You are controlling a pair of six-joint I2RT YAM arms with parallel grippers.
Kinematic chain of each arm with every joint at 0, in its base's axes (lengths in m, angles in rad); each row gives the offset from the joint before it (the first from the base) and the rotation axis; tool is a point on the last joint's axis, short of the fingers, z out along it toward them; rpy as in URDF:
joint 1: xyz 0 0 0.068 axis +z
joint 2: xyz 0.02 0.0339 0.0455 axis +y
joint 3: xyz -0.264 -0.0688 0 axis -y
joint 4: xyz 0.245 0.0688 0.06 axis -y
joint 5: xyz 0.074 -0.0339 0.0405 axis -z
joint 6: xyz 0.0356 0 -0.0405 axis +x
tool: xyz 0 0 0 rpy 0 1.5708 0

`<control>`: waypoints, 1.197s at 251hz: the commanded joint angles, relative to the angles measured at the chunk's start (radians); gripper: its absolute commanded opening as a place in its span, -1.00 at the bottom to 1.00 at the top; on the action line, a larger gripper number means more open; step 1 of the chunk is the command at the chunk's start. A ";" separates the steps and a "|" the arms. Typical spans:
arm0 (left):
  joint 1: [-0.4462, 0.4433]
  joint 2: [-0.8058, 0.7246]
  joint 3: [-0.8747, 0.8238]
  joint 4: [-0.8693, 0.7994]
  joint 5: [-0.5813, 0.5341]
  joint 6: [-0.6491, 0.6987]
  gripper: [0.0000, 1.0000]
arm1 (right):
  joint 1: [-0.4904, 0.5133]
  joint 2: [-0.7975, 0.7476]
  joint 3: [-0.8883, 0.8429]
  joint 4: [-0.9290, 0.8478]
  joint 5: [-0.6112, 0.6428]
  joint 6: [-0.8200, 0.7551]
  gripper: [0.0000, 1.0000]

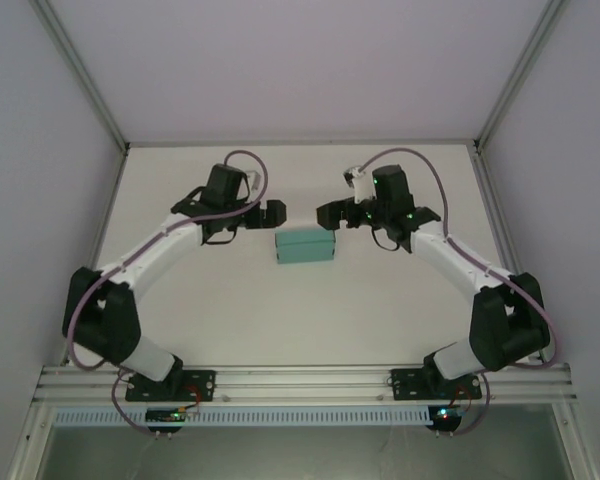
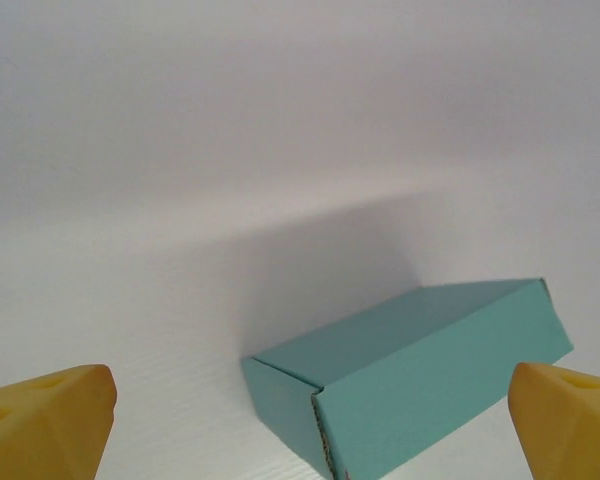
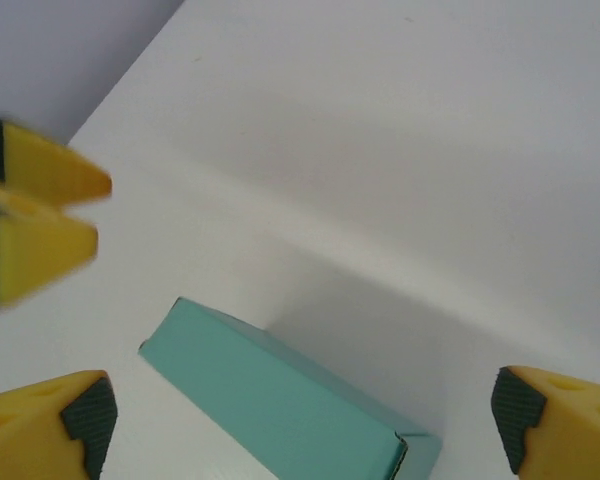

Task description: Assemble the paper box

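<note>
The folded paper box is cropped at the bottom of both wrist views; left gripper and right gripper are held wide.

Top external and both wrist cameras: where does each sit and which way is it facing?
Top external: above and behind the robot, looking down on the table, both arms, left pincer and right pincer near the paper box.
Left wrist: on the left arm, looking low across the table at the paper box; its own fingertips show, spread open.
Right wrist: on the right arm, looking down at the paper box from the opposite side; own fingertips open, left pincer's tips blurred beyond.
Shared: all three see the paper box.
</note>
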 commanded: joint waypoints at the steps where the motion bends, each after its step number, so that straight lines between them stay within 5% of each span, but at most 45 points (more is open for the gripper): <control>1: 0.031 -0.092 -0.010 -0.063 -0.160 0.037 0.99 | 0.032 0.023 0.082 -0.215 -0.062 -0.391 0.99; 58: 0.101 -0.231 -0.164 -0.092 -0.259 0.013 0.99 | 0.148 0.130 0.219 -0.479 0.068 -0.942 0.98; 77: 0.120 -0.262 -0.221 -0.085 -0.257 -0.006 0.99 | 0.182 0.197 0.275 -0.531 0.121 -0.997 0.99; 122: 0.154 -0.272 -0.268 -0.098 -0.261 -0.028 0.99 | 0.232 0.352 0.375 -0.528 0.294 -1.018 0.97; 197: 0.167 -0.245 -0.263 -0.095 -0.264 -0.018 0.99 | 0.294 0.478 0.395 -0.470 0.533 -1.024 0.54; 229: 0.169 -0.243 -0.267 -0.094 -0.268 -0.018 0.99 | 0.315 0.471 0.325 -0.333 0.660 -0.998 0.45; 252: 0.170 -0.243 -0.275 -0.092 -0.276 -0.017 0.99 | 0.335 0.465 0.280 -0.232 0.769 -0.972 0.21; 300: 0.172 -0.230 -0.281 -0.099 -0.290 -0.017 0.98 | 0.370 0.450 0.164 -0.014 0.979 -0.970 0.24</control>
